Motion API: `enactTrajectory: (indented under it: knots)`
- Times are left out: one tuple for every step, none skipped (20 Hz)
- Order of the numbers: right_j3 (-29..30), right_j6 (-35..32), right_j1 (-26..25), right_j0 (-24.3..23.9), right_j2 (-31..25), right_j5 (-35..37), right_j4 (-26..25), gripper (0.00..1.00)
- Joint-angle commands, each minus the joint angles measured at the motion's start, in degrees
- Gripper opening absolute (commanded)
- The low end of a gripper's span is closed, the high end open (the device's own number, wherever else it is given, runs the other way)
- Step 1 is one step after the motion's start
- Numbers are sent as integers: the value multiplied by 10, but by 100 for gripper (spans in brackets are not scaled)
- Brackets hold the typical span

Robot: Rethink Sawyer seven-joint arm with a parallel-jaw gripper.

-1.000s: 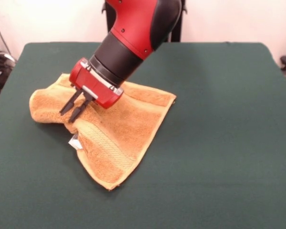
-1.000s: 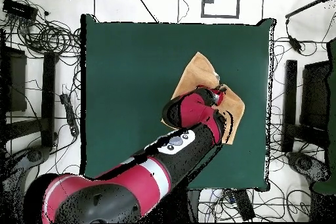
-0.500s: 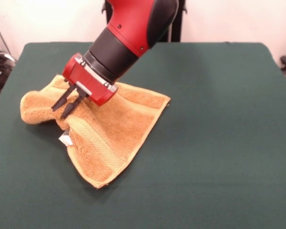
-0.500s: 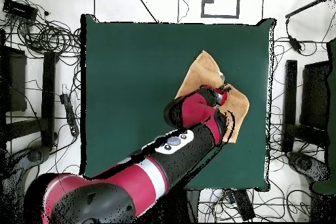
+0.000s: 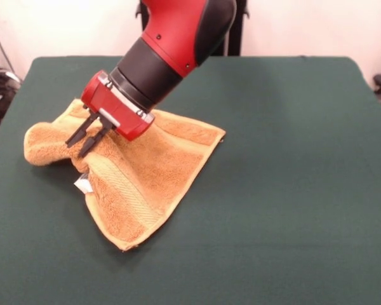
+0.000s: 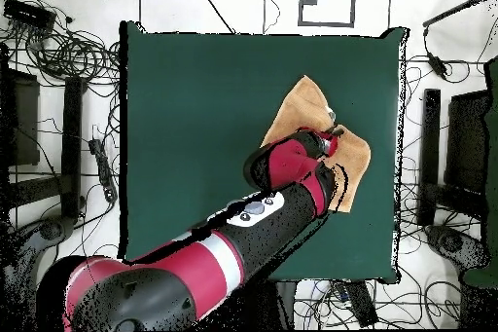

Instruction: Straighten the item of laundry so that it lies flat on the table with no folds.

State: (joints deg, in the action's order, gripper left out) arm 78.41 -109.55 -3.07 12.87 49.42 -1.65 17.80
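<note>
The black two-fingered pincer [image 5: 83, 138] has its tips nearly together, pinching a raised fold of the orange-yellow terry towel [image 5: 146, 171]. The towel spreads rumpled beneath and beside it on the green felt bench [image 5: 292, 190]. Overhead, the fingertips show past the arm.

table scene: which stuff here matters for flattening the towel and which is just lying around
Part of the job:
towel, still rumpled
table
gripper, fingers close together on a raised fold

Just lying about:
cables on the floor
white tag is merely part of the towel
</note>
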Motion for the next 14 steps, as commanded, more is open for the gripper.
enactTrajectory:
  knots:
    - [-32,-72,-2,12,-51,-34,-7,0]
    - [-34,-72,-6,14,-44,-41,-6,0]
    - [-34,-72,-7,16,-39,-45,-5,0]
    - [-32,-75,-7,16,-37,-47,-3,0]
    - [-30,-78,-6,17,-36,-50,0,0]
    - [-30,-78,-6,17,-35,-52,1,0]
    - [-30,-78,-9,18,-32,-56,1,0]
    - [-30,-78,-9,18,-30,-59,2,0]
    - [-31,-78,-12,19,-28,-59,5,0]
    - [-31,-78,-13,20,-25,-62,6,0]
    - [-31,-78,-13,21,-24,-64,8,0]
    - [-30,-79,-13,21,-24,-65,9,0]
    - [-29,-79,-14,22,-23,-69,10,0]
    - [-29,-78,-13,22,-21,-70,10,0]
